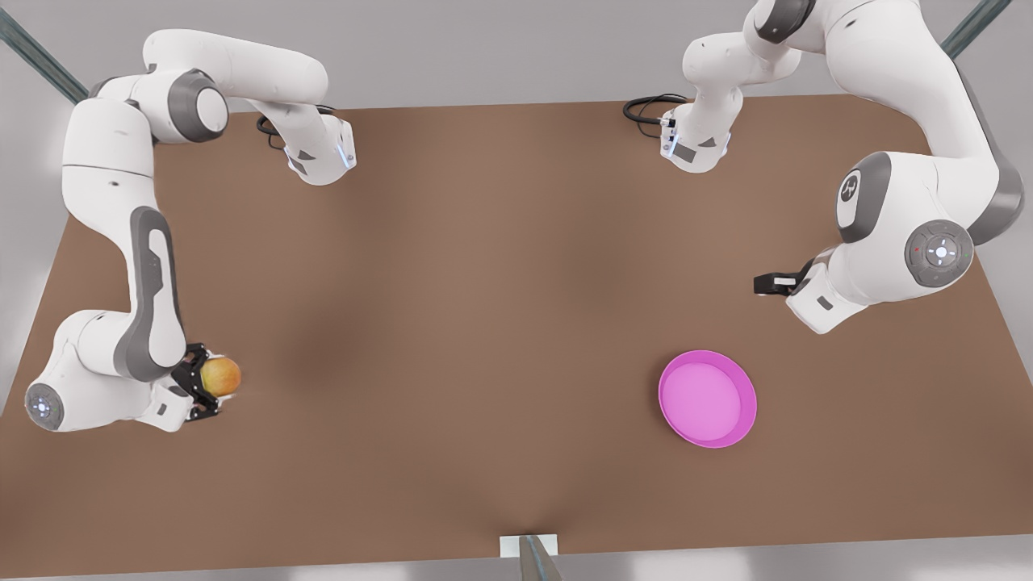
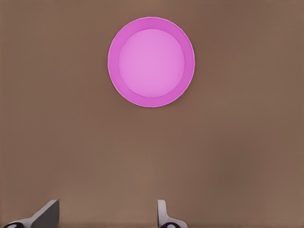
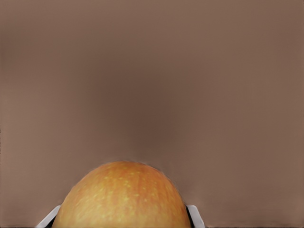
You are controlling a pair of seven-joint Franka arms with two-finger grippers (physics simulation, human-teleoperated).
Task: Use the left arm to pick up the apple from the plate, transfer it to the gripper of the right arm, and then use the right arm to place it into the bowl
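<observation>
A: Apple (image 1: 221,375) — where's it at?

B: In the right gripper (image 1: 211,386), far over on the front view's left, near the table (image 1: 484,282) edge. The 2 black fingers are pinched on it, 1 per side. Right wrist view has the apple's yellow-orange top (image 3: 122,197) bulging up between 2 white fingertips (image 3: 194,214), w/ bare brown table beyond.

A: Touching the table?

B: Can't tell from above. It sits in the linkage, reddish side away from the arm.

A: And the left gripper?

B: Left gripper (image 1: 767,284) is on the front view's right, a slim black piece sticking out from the white wrist, pointing toward the table's middle. It waits there, holding nothing. Left wrist view shows its 2 white fingertips (image 2: 45,214) set well apart, so it's spread, w/ nothing between.

A: Plate?

B: Plate (image 1: 746,399) lies flat on the table, front view's right half, nearer the front edge than the left gripper. Magenta rim, paler pink inside. Left wrist view looks straight down on it (image 2: 114,59), well apart from the fingertips.

A: Apple near the plate?

B: No, well apart; apple at 1 end of the table, plate toward the other.

A: Anything else?

B: Black cables (image 1: 646,109) coiled by both arm bases along the back edge.
</observation>
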